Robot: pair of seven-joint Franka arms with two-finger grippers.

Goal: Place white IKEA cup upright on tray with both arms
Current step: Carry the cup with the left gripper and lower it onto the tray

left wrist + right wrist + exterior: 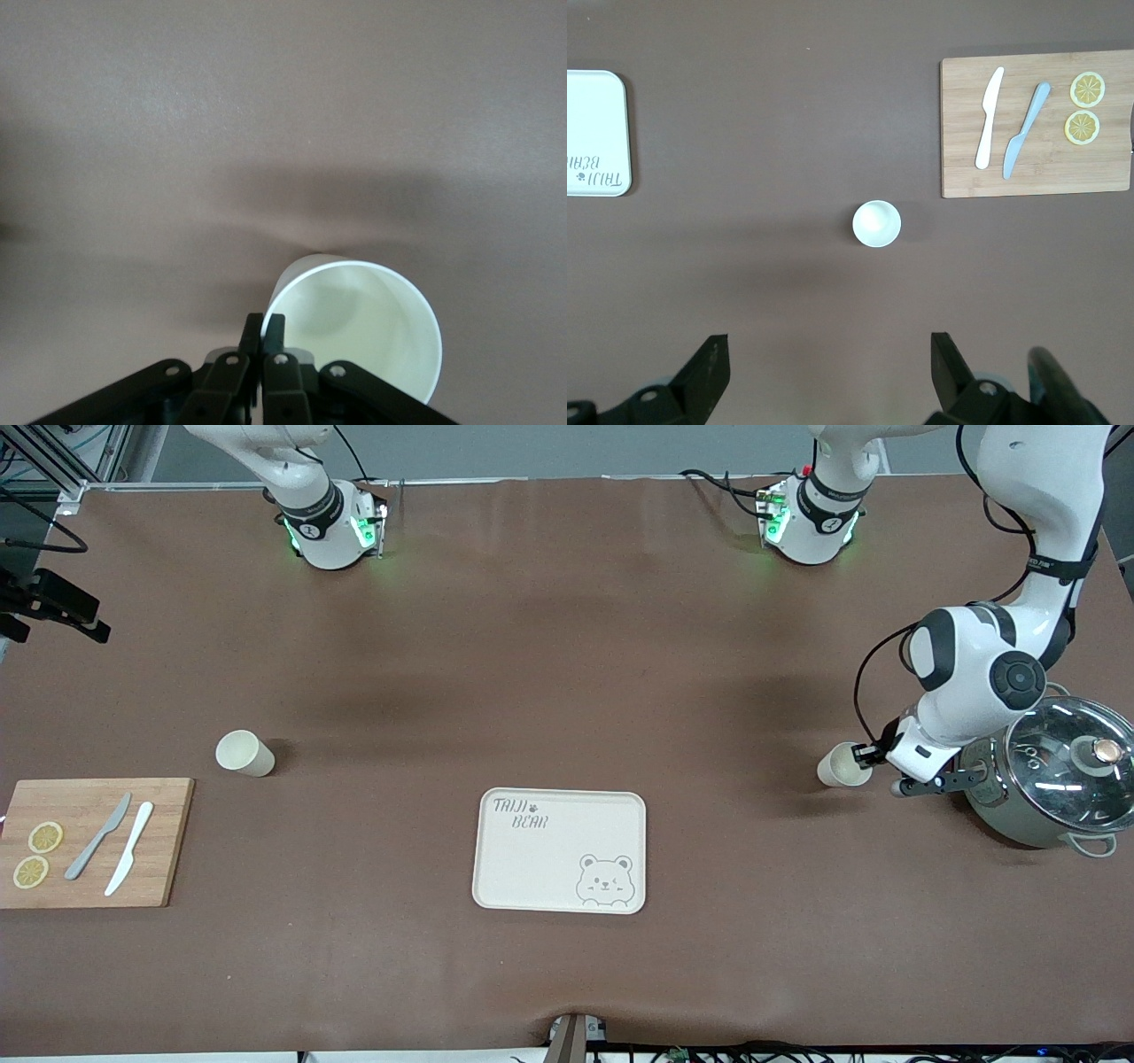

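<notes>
A white cup (840,767) stands upright on the brown table at the left arm's end, its mouth (363,332) turned toward the left wrist camera. My left gripper (865,756) (264,320) is shut on that cup's rim, one finger inside the mouth and one outside. A second white cup (244,753) (876,223) stands upright near the right arm's end. My right gripper (828,338) hangs open high above the table by that cup, holding nothing. The cream bear tray (560,850) (594,133) lies bare mid-table.
A steel pot with a glass lid (1059,779) stands right beside the left gripper. A wooden cutting board (89,841) (1035,124) with two knives and two lemon slices lies at the right arm's end, near the second cup.
</notes>
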